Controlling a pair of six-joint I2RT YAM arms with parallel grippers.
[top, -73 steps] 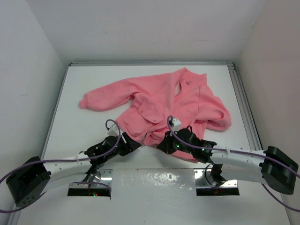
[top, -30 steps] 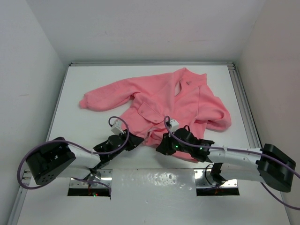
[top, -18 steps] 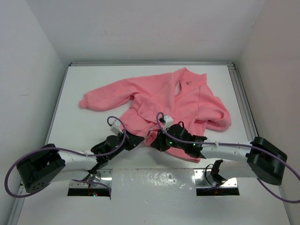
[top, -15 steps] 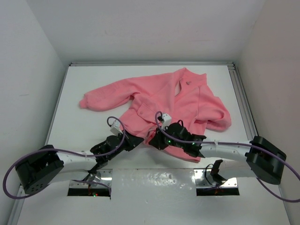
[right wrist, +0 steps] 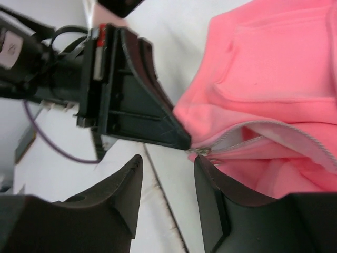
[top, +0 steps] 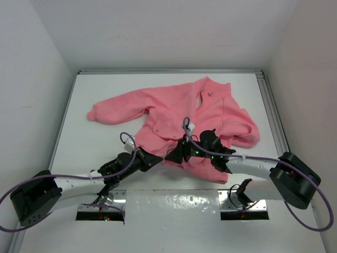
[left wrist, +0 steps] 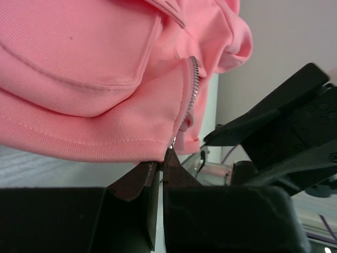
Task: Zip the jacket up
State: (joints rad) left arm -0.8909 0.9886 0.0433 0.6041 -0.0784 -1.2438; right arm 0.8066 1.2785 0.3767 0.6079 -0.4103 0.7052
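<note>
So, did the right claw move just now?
Yes. The right gripper slid left along the jacket's hem, away from the table's right rail and toward the left gripper.

In the left wrist view the jacket [left wrist: 79, 79] runs off the top and left edges, the zipper [left wrist: 192, 84] vanishes upward into a fold, and the left fingers [left wrist: 138, 184] are dark and blurred, so how much cloth sits between their tips is hidden. In the right wrist view the jacket is cut by the top and right edges, the right fingers [right wrist: 118, 203] are blurred and cut off at the bottom, and the small metal piece [right wrist: 200, 151] at the zipper's end is too small to tell pull from stop. From above, the ends of the left arm [top: 79, 182] and right arm [top: 247, 164] cover the middle of the hem, and the zipper's lower end lies hidden beneath them
</note>
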